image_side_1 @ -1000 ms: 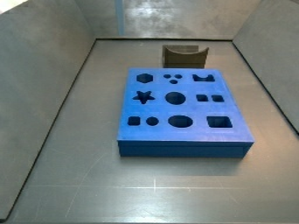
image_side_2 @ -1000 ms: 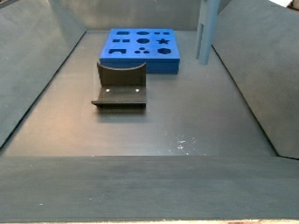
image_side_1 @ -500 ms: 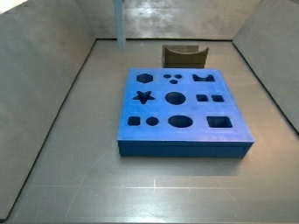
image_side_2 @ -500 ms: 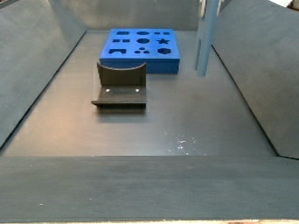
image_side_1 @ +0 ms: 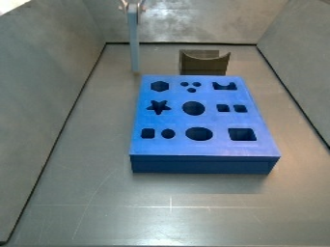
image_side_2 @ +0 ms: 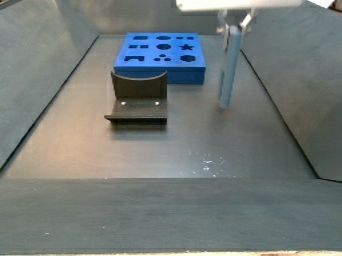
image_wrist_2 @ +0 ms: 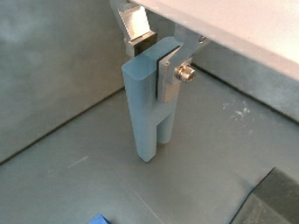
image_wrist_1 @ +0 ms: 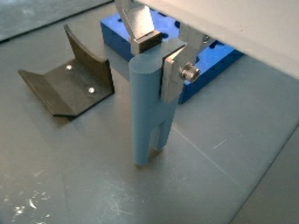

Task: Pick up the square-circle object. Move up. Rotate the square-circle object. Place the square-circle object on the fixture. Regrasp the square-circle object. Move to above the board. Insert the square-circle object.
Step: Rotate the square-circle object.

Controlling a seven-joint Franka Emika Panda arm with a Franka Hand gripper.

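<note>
The square-circle object, a slim pale blue-grey peg, hangs upright in both side views and both wrist views. My gripper is shut on its upper end, and it shows at the top of both side views. The peg's lower end is close to the floor beside the board. The fixture stands apart from the peg, with nothing on it.
Grey walls enclose the floor on all sides. The peg hangs between the board's edge and one side wall. A corner of the board shows in a wrist view.
The gripper has come down with the peg and is now in both side views. The peg's lower end is much nearer the floor. Board and fixture have not moved.
</note>
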